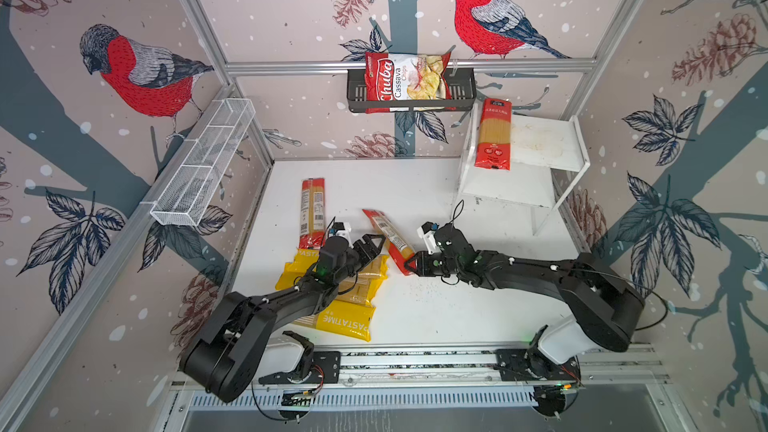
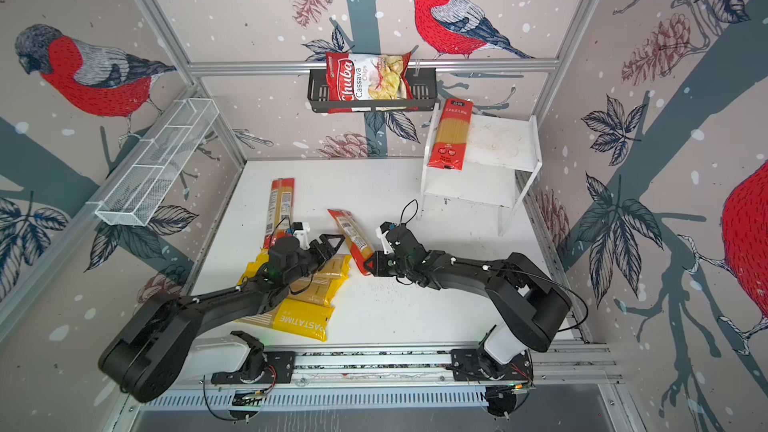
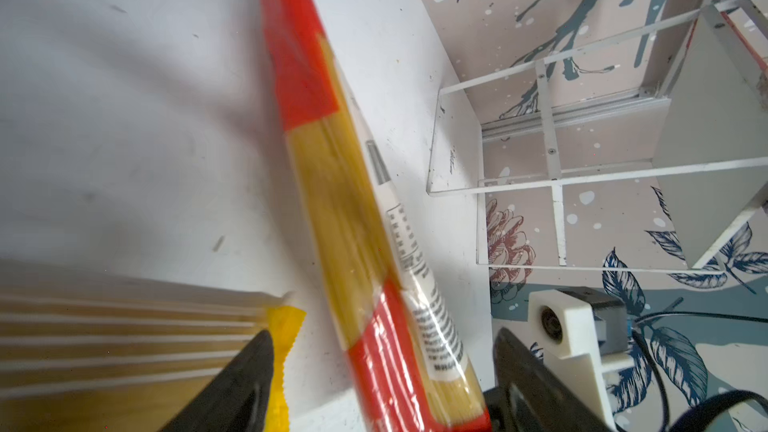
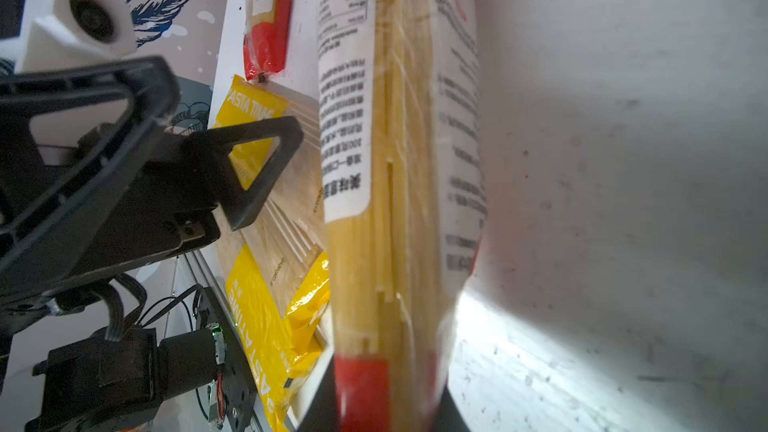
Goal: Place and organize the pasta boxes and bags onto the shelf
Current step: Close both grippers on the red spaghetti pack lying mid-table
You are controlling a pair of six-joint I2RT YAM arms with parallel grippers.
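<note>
Right pincer (image 1: pixel 409 264) grasps red spaghetti packet (image 1: pixel 384 231) by its 5 o'clock end.
Packet slants toward 11 o'clock; left pincer (image 1: pixel 374 244), released, stands just beside it at 9 o'clock.

Both top views look steeply down from high above my near edge, covering the whole table (image 1: pixel 436 305). My wrist cameras sit close, facing each other across the red packet (image 3: pixel 332 184), which all four views share.
</note>
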